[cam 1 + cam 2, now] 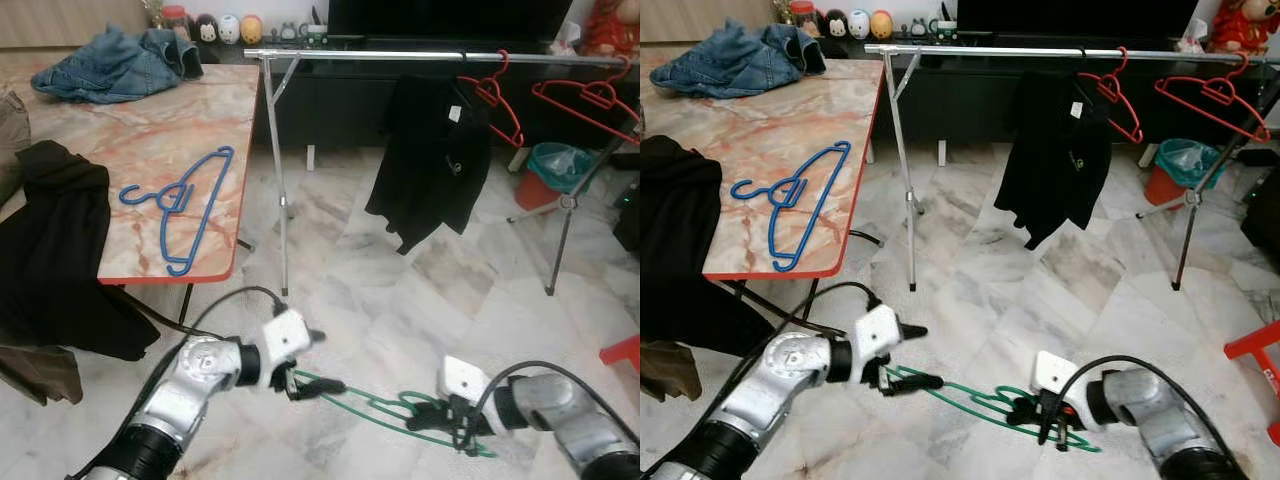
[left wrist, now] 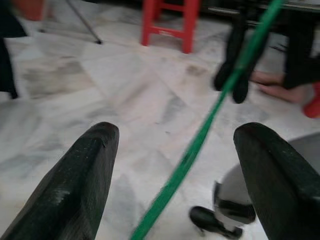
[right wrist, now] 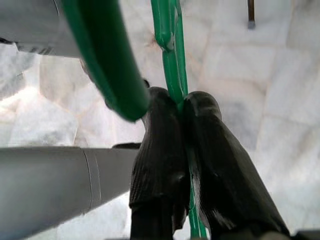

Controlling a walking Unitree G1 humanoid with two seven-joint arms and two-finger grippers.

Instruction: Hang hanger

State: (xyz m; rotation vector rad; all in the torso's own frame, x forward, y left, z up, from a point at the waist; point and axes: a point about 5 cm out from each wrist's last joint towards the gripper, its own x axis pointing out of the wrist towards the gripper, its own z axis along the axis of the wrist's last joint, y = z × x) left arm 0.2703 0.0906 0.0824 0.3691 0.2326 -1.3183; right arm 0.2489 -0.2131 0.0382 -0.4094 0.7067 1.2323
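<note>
On the far left is the tabletop, with a blue hanger lying flat on it and a black jacket draped over its near edge. That hanger is not in play right now.

Low down in front of the robot, the green hanger is held above the marble floor. Its long side runs almost straight across, from the left claw to the right claw. The left claw is at the hanger's thin end. Its two fingers are wide apart, with the green bar passing between them and not touching either one. The right claw is pinched tight on the green wire, near the hook end, so this is the arm that really has it.

The silver rail is up and well ahead of both claws. A black shirt and red hangers hang on it. The bare part of the rail is toward the left. My guess is the right arm must lift the hook end up and forward to reach it.
</note>
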